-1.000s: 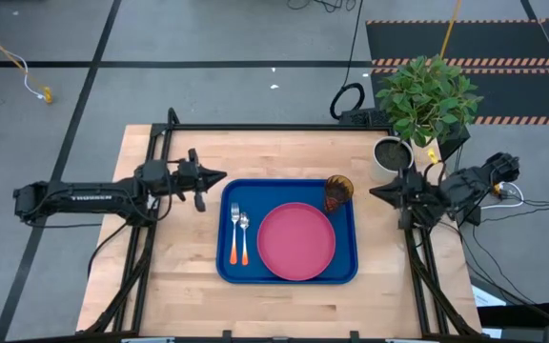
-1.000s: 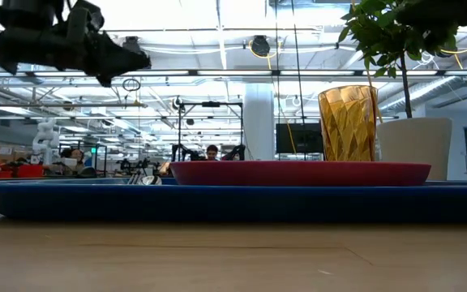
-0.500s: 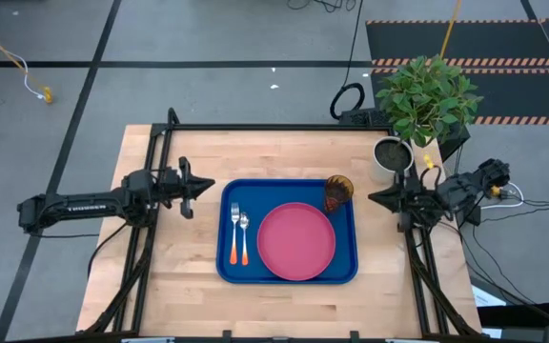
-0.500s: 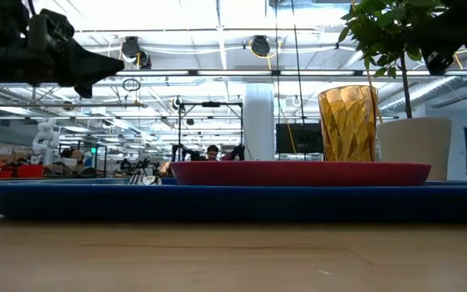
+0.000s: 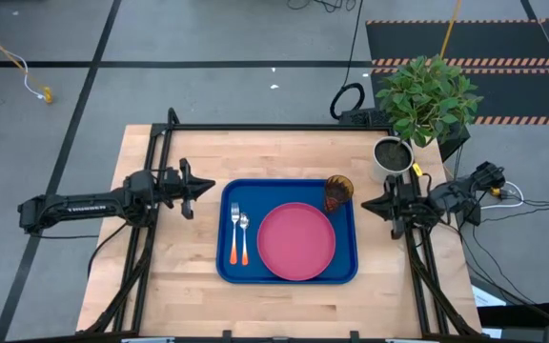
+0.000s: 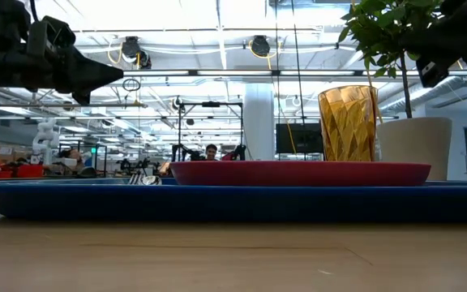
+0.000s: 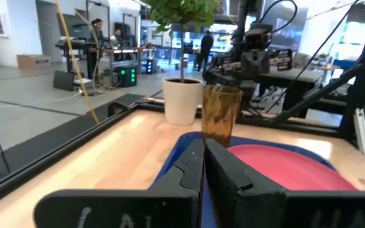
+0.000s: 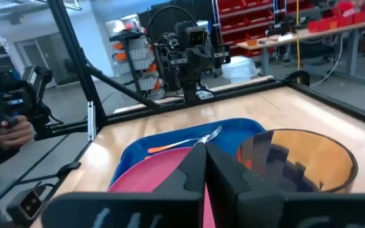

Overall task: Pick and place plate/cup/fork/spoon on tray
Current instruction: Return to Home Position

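The blue tray (image 5: 346, 267) lies in the middle of the table. On it lie the pink-red plate (image 5: 296, 241), the amber cup (image 5: 338, 191) upright at the tray's far right corner, and the fork (image 5: 233, 233) and spoon (image 5: 244, 236) side by side at its left. My left gripper (image 5: 196, 186) is shut and empty, above the table left of the tray. My right gripper (image 5: 366, 204) is shut and empty, right of the tray near the cup. The cup also shows in the left wrist view (image 7: 220, 116) and the right wrist view (image 8: 296, 161).
A potted green plant (image 5: 425, 100) in a white pot (image 5: 390, 155) stands at the table's far right corner, close to my right arm. A black frame (image 5: 274, 128) runs along the table's far edge. Bare wood shows near the front edge (image 5: 284, 305).
My left gripper has drawn back toward the table's left edge, away from the tray. My right arm has moved a little toward the table's near edge and the tray. The things on the tray have stayed still.
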`<move>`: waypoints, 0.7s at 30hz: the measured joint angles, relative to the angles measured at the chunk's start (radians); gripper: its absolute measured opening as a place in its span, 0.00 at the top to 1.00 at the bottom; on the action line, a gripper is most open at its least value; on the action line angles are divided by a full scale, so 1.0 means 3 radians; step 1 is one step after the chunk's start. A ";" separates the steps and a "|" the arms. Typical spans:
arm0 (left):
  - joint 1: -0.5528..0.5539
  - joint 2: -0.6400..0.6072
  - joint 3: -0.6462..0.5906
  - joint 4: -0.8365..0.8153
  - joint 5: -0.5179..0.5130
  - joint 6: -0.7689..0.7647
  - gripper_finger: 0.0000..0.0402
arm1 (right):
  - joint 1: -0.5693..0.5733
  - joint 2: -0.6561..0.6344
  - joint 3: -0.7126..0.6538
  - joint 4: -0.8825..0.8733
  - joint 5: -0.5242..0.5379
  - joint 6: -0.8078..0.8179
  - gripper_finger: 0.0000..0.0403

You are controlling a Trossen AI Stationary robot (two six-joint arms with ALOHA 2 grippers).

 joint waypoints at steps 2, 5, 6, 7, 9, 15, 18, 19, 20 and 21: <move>0.0003 0.0001 0.0000 -0.0019 -0.0004 0.0049 0.96 | -0.0001 -0.0001 -0.0069 0.0133 0.0000 -0.0097 1.00; 0.0003 0.0001 0.0000 -0.0030 -0.0002 0.0091 0.96 | -0.0001 -0.0001 -0.0136 0.0304 -0.0027 -0.0181 1.00; 0.0003 0.0003 0.0000 -0.0033 0.0006 0.0107 0.96 | -0.0003 -0.0001 -0.0140 0.0327 -0.0083 -0.0185 1.00; 0.0003 0.0004 0.0001 -0.0036 0.0034 0.0132 0.96 | -0.0004 -0.0001 -0.0140 0.0353 -0.0124 -0.0189 1.00; 0.0008 0.0003 0.0001 -0.0036 0.0105 0.0165 0.96 | -0.0013 -0.0001 -0.0140 0.0405 -0.0176 -0.0211 1.00; 0.0166 0.0003 0.0002 -0.0036 0.0301 0.0164 0.96 | -0.0191 0.0000 -0.0141 0.0358 -0.0430 -0.0135 1.00; 0.0267 0.0003 0.0003 -0.0036 0.0424 0.0146 0.96 | -0.0320 0.0000 -0.0143 0.0354 -0.0611 -0.0116 1.00; 0.0297 0.0003 0.0003 -0.0036 0.0445 0.0136 0.96 | -0.0361 0.0000 -0.0143 0.0354 -0.0626 -0.0109 1.00; 0.0327 0.0003 0.0003 -0.0036 0.0460 0.0127 0.96 | -0.0401 0.0000 -0.0143 0.0349 -0.0673 -0.0089 1.00; 0.0349 0.0003 0.0003 -0.0038 0.0468 0.0115 0.96 | -0.0439 0.0000 -0.0143 0.0338 -0.0716 -0.0067 1.00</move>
